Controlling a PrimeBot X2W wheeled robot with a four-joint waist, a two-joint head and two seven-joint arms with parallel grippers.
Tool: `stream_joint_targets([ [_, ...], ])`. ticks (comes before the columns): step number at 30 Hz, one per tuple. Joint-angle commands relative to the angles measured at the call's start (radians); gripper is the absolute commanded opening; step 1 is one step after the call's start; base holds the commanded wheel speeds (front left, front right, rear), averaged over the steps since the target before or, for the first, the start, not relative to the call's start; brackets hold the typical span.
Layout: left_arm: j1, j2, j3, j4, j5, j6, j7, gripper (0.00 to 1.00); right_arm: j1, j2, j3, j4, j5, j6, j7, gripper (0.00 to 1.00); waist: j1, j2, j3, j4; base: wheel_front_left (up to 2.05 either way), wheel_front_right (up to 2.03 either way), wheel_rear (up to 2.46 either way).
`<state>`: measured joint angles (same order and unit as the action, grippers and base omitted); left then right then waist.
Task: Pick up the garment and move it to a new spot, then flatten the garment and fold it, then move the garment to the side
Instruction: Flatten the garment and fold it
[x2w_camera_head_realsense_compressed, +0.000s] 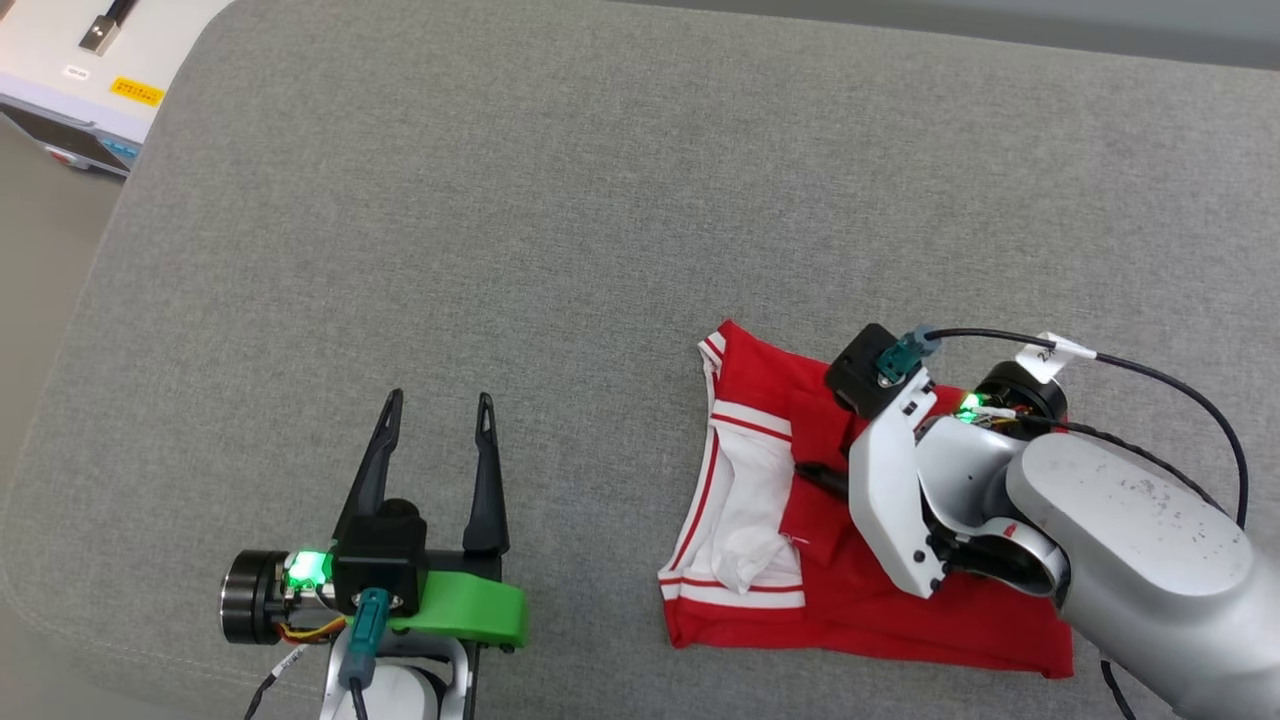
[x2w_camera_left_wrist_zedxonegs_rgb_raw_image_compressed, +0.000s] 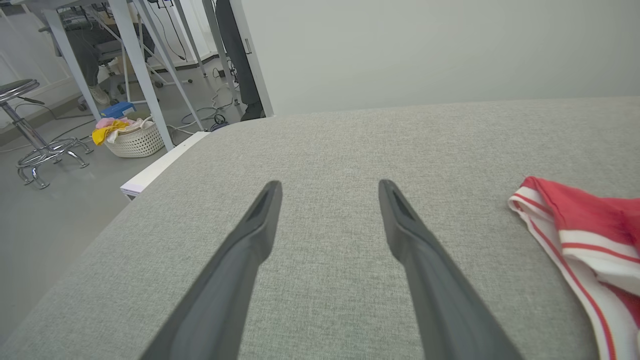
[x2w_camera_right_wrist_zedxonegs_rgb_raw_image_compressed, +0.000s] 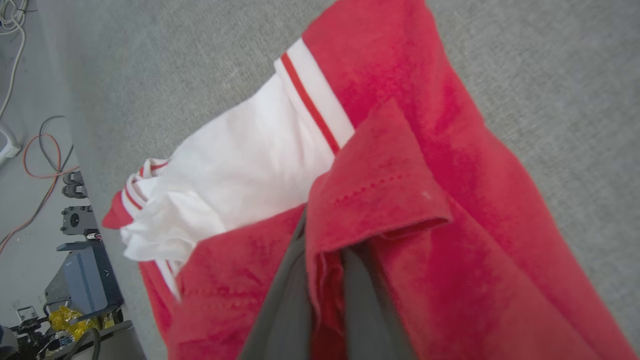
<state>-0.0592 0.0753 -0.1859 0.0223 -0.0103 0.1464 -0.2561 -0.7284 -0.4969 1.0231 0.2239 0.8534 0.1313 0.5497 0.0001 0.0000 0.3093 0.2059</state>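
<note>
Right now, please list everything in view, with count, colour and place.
garment: one, red with white striped sleeves, on the surface's right part.
padded surface: one, grey, bearing the garment.
device: one, white with yellow label, beyond the surface's far left corner.
basket: one, white, holding yellow and pink cloth, on the floor.
stool: one, chrome, on the floor.
left pincer: one, dark, open, over bare surface.
right pincer: one, dark, shut on a red garment fold.

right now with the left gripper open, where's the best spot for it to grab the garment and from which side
Probably the striped far-left corner of the garment, approached from the left, low along the grey surface. That corner points toward the left gripper, lies free at the edge, and looks slightly lifted in the left wrist view.
</note>
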Motion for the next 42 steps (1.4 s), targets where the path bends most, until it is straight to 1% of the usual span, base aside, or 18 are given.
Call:
stream_joint_targets([
  [1,-0.017,-0.005,0.002,0.003,-0.003,0.009,-0.006,1.00,-0.011,-0.008,0.025,0.021,-0.001,-0.001,-0.015,0.00,-0.0001,0.0000,-0.006,-0.001,0.00,0.00,0.00],
  [2,-0.014,-0.005,0.005,0.004,-0.003,0.010,-0.006,1.00,-0.011,-0.008,0.031,0.029,0.007,-0.001,-0.038,0.33,-0.0001,0.0000,-0.012,-0.005,0.00,0.00,0.00],
  [3,-0.010,-0.005,0.007,0.004,-0.004,0.012,-0.006,1.00,-0.011,-0.008,0.031,0.032,0.011,-0.001,-0.064,0.81,-0.0001,0.0000,-0.018,-0.009,0.00,0.00,0.00],
  [4,-0.006,-0.004,0.010,0.004,-0.004,0.012,-0.006,1.00,-0.013,-0.010,0.027,0.032,0.012,-0.001,-0.101,1.00,-0.0001,0.0000,-0.025,-0.014,0.00,0.00,0.00],
  [7,0.005,0.002,0.015,0.005,-0.003,0.011,-0.006,1.00,-0.014,-0.023,0.010,0.016,-0.002,-0.001,-0.206,1.00,-0.0001,0.0000,-0.050,-0.031,0.00,0.00,0.00],
  [10,0.017,0.011,0.022,0.004,-0.001,0.011,-0.006,1.00,0.007,-0.042,-0.038,-0.017,-0.007,-0.001,-0.327,1.00,-0.0001,0.0000,-0.080,-0.053,0.00,0.00,0.00],
  [13,0.031,0.019,0.030,0.003,-0.001,0.012,-0.006,1.00,0.034,-0.067,-0.099,-0.033,-0.043,-0.001,-0.428,1.00,-0.0001,0.0000,-0.106,-0.077,0.00,0.00,0.00],
  [15,0.038,0.024,0.033,0.001,-0.001,0.010,-0.006,1.00,0.058,-0.077,-0.164,-0.025,-0.091,-0.001,-0.508,1.00,-0.0001,0.0000,-0.122,-0.093,0.00,0.00,0.00],
  [17,0.046,0.029,0.034,0.002,0.000,0.008,-0.006,1.00,0.095,-0.069,-0.238,-0.008,-0.134,-0.001,-0.579,1.00,-0.0001,0.0000,-0.138,-0.106,0.00,0.00,0.00],
  [21,0.059,0.037,0.035,0.002,0.000,0.005,-0.006,1.00,0.174,-0.040,-0.373,0.017,-0.262,-0.001,-0.706,1.00,-0.0001,0.0000,-0.160,-0.130,0.00,0.00,0.00],
  [24,0.068,0.042,0.038,0.003,-0.001,0.004,-0.006,1.00,0.238,0.001,-0.496,0.026,-0.385,-0.001,-0.774,1.00,-0.0001,0.0000,-0.176,-0.148,0.00,0.00,0.00],
  [27,0.079,0.047,0.042,0.007,-0.001,0.005,-0.006,1.00,0.302,0.056,-0.622,0.012,-0.496,-0.001,-0.802,1.00,-0.0001,0.0000,-0.191,-0.161,0.00,0.00,0.00],
  [29,0.083,0.050,0.042,0.010,-0.001,0.004,-0.006,1.00,0.354,0.100,-0.698,-0.015,-0.548,-0.001,-0.808,1.00,-0.0001,0.0000,-0.201,-0.167,0.00,0.00,0.00],
  [32,0.089,0.054,0.041,0.012,-0.001,0.002,-0.006,1.00,0.434,0.159,-0.795,-0.101,-0.622,-0.001,-0.811,1.00,-0.0001,0.0000,-0.215,-0.172,0.00,0.00,0.00],
  [36,0.096,0.055,0.039,0.007,-0.004,-0.002,-0.006,1.00,0.555,0.239,-0.893,-0.203,-0.656,-0.001,-0.811,1.00,-0.0001,0.0000,-0.233,-0.171,0.00,0.00,0.00],
  [38,0.102,0.056,0.038,0.005,-0.006,-0.005,-0.006,1.00,0.612,0.276,-0.928,-0.227,-0.663,-0.001,-0.811,1.00,-0.0001,0.0000,-0.243,-0.170,0.00,0.00,0.00],
  [42,0.114,0.059,0.036,0.003,-0.008,-0.011,-0.006,1.00,0.696,0.324,-0.966,-0.265,-0.681,-0.001,-0.811,1.00,-0.0001,0.0000,-0.258,-0.165,0.00,0.00,0.00],
])
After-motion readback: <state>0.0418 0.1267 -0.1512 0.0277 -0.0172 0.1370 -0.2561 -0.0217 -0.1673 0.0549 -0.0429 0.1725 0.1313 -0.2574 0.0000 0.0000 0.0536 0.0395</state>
